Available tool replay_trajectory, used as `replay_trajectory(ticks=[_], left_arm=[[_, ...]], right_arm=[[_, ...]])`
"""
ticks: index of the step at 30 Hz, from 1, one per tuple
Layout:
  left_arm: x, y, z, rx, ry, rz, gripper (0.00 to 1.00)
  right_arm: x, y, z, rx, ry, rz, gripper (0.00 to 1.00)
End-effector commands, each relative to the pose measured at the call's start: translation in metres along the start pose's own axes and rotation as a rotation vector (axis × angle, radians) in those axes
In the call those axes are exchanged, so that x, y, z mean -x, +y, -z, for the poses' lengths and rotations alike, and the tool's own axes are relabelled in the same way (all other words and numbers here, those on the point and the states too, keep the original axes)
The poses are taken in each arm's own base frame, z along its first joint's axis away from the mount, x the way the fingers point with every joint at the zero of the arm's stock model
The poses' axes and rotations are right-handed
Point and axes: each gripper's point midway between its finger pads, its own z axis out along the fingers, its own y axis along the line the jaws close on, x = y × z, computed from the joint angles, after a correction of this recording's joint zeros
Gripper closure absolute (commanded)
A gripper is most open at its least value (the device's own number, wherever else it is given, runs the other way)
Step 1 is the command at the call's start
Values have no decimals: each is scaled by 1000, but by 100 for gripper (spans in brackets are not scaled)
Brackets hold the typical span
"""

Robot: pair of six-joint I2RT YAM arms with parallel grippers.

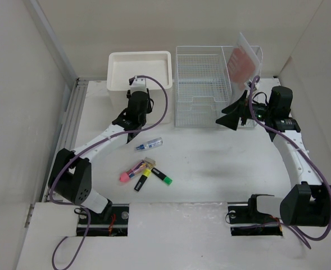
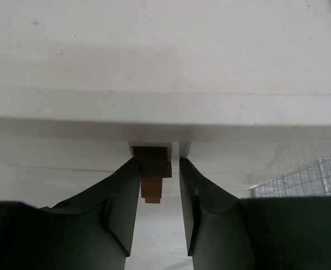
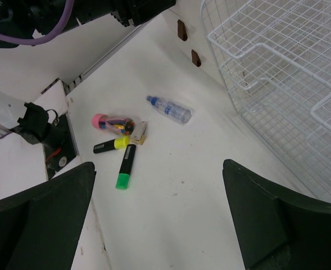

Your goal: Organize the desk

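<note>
The desk (image 1: 210, 163) is a wide white tabletop. On it lie a clear bottle with a blue cap (image 1: 149, 144), a pink-capped tube (image 1: 131, 171), a yellow highlighter (image 1: 141, 180), a green highlighter (image 1: 162, 176) and a small beige block (image 1: 149, 163). They also show in the right wrist view: bottle (image 3: 169, 109), tube (image 3: 112, 122), yellow highlighter (image 3: 111, 145), green highlighter (image 3: 125, 166). My left gripper (image 1: 132, 122) is at the front of the white drawer unit (image 1: 140, 70). Its jaws stand narrowly open around a brown handle (image 2: 152, 162), with a small gap on the right. My right gripper (image 1: 231, 115) is wide open and empty above the desk.
A white wire-mesh rack (image 1: 203, 84) stands at the back, right of the drawer unit, with a pink-printed sheet (image 1: 243, 62) leaning in its right part. Two brown handles (image 3: 182, 29) show in the right wrist view. Beige walls enclose the desk.
</note>
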Motion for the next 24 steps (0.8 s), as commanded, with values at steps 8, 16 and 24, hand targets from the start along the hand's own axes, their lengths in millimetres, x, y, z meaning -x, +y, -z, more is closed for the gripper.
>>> replay_trajectory(ticks=[8,16,24], left_arm=[[36,2,3,21,-93,45,87],[37,7,12,19,-101,50,100],[29,20,29,31,-93,44,100]], right_arm=[[8,4,0,31,-20,55,0],[8,4,0,31,-20,55,0],[8,4,0,31,-20,55,0]])
